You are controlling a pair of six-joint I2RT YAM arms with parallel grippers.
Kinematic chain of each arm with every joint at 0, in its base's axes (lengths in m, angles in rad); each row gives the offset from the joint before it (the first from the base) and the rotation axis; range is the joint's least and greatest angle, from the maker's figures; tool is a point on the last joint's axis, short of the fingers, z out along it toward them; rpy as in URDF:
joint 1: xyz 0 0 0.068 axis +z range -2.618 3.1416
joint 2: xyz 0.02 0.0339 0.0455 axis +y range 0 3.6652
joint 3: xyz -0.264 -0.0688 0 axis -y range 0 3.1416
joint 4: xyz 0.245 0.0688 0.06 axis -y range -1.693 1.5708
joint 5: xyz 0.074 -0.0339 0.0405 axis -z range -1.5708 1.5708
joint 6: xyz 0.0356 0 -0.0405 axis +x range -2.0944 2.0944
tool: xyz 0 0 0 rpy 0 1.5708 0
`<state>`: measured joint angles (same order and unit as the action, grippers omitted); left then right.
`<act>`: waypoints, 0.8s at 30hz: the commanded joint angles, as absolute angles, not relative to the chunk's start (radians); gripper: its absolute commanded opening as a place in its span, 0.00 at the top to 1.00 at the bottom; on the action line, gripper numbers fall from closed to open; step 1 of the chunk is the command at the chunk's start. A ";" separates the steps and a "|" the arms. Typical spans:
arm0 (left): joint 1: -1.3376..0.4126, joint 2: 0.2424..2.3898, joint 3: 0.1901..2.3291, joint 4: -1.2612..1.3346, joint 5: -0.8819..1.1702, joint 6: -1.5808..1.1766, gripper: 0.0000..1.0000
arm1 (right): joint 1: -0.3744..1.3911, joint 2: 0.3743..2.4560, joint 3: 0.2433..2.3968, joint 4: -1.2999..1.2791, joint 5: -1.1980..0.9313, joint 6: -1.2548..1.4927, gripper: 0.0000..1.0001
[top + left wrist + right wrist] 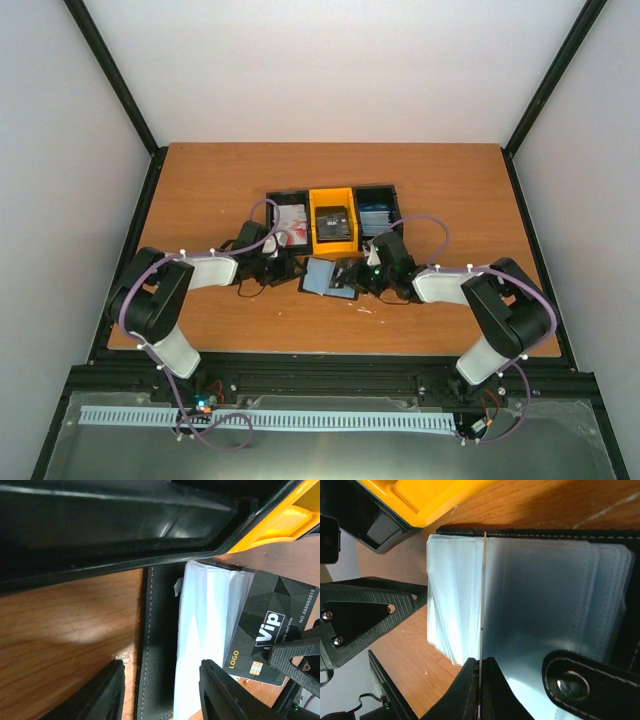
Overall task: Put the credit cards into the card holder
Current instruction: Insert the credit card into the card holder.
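The card holder lies open on the table in front of the bins, its pale blue-grey sleeves facing up and its clasp tab at the right side. My right gripper is shut on a dark grey credit card, seen edge-on over the sleeves. In the left wrist view this card reads "Vip" and hangs over the holder's right part. My left gripper is open, its fingers either side of the holder's black stitched edge. It holds nothing.
Three bins stand just behind the holder: a black one with white and red cards, a yellow one with dark cards, a black one with blue cards. The yellow bin's corner is close to the holder.
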<state>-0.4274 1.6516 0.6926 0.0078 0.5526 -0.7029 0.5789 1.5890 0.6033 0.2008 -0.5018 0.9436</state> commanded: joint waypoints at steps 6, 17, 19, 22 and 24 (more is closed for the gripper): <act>-0.449 1.680 0.683 0.039 0.550 -0.722 0.58 | 0.591 1.661 0.618 0.336 -0.549 1.004 0.97; -0.462 1.697 0.674 0.028 0.543 -0.721 0.73 | 0.597 1.684 0.571 0.466 -0.613 1.080 0.97; -0.462 1.693 0.672 0.023 0.535 -0.721 0.78 | 0.597 1.683 0.576 0.439 -0.607 1.075 0.97; -0.466 1.685 0.660 0.020 0.535 -0.727 0.80 | 0.597 1.676 0.576 0.405 -0.589 1.064 0.97; -0.467 1.674 0.651 0.018 0.532 -0.729 0.80 | 0.597 1.677 0.579 0.380 -0.594 1.050 0.97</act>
